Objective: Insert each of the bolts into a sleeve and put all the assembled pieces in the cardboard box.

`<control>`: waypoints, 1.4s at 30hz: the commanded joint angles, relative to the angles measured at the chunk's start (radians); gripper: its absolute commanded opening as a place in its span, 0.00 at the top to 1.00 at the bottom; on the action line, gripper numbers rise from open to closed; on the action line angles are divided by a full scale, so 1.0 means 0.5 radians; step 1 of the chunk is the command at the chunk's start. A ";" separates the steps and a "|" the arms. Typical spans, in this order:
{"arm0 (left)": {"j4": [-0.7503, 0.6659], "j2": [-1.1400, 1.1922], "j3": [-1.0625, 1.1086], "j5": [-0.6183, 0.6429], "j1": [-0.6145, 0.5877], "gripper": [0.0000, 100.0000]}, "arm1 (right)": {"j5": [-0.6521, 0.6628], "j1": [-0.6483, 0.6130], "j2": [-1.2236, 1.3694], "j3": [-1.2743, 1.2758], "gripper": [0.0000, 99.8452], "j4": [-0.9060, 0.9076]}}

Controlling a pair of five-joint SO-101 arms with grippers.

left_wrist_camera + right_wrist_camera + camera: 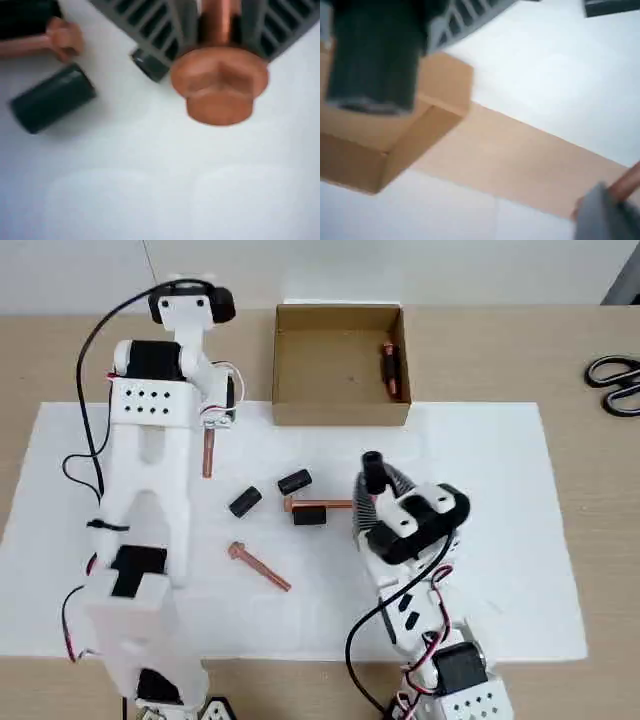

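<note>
Left hand [210,430] closed on copper bolt [219,85] over white sheet [500,540], right hand [376,485] clamped round black sleeve [372,55], one assembled piece [390,370] in cardboard box [338,414]

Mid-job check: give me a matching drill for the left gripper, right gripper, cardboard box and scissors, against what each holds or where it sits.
Column A
1. left gripper
2. right gripper
3. cardboard box
4. scissors

Column B
a. shut on a black sleeve
b. on the bare table, off the white sheet
c. one assembled piece inside
d. shut on a copper bolt

Pairs: 1-d, 2-a, 3-c, 4-b
</note>
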 commanded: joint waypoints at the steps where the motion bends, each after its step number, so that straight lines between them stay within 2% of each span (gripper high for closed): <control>1: 0.034 -0.344 -0.084 0.080 0.150 0.99 | 0.015 -0.075 -0.060 0.003 1.00 -0.026; 4: 0.034 -0.577 0.023 0.098 0.310 0.99 | 0.031 -0.069 -0.060 0.003 1.00 -0.186; 7: 0.031 -0.825 0.204 0.126 0.436 0.99 | 0.206 -0.078 -0.060 0.006 1.00 -0.361; 10: 0.018 -1.071 0.428 0.135 0.479 0.99 | 0.338 -0.072 -0.060 0.009 1.00 -0.453; 14: -0.132 -1.427 0.646 0.135 0.473 0.99 | 0.344 -0.072 -0.057 0.009 1.00 -0.450; 20: -0.712 -2.013 0.931 0.123 0.482 0.99 | 0.341 -0.072 -0.057 0.009 1.00 -0.446; 24: -1.114 -2.314 1.370 0.123 0.488 0.99 | 0.310 -0.072 -0.057 0.009 1.00 -0.446; 29: -1.534 -2.615 2.101 0.123 0.574 0.99 | 0.031 -0.078 -0.057 0.009 1.00 -0.342; 32: -1.731 -2.891 2.355 0.123 0.641 0.99 | -0.114 -0.078 -0.057 0.009 1.00 -0.219; 34: -2.022 -3.069 2.518 0.132 0.712 0.99 | -0.135 -0.078 -0.057 0.009 1.00 -0.207; 39: -3.044 -3.360 3.107 0.129 0.914 0.99 | -0.135 -0.078 -0.054 0.009 1.00 -0.192; 42: -3.191 -3.403 3.251 0.135 0.936 0.99 | -0.135 -0.078 -0.057 0.009 1.00 -0.192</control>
